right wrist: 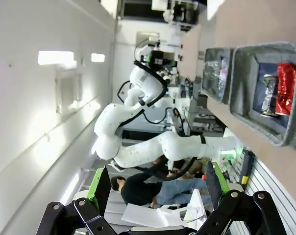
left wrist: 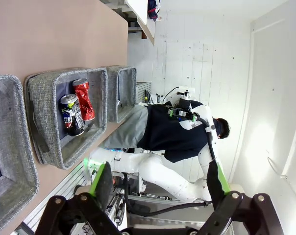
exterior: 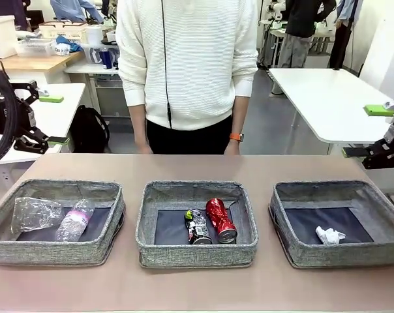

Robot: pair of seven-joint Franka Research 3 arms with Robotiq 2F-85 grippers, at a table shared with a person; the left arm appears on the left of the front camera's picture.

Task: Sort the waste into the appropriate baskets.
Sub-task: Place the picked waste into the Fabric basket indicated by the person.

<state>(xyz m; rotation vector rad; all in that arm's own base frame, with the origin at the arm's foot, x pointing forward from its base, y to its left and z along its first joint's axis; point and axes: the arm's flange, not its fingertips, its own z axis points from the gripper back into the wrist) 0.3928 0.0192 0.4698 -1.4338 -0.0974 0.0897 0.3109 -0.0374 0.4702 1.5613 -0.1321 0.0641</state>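
All waste sits binned; both pincers hang released, clear of the bench.

Between left pincer (exterior: 45,119) and right pincer (exterior: 366,130): cup (exterior: 34,213), bottle (exterior: 74,220), 2 cans (exterior: 211,223), wad (exterior: 329,235). Light, crushable; grip mid-body gently.

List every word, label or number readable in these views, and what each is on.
None can be read.
Dark printed can: print too small and blurred.
Bottle: pink label, no legible words.
Red can: no print made out.
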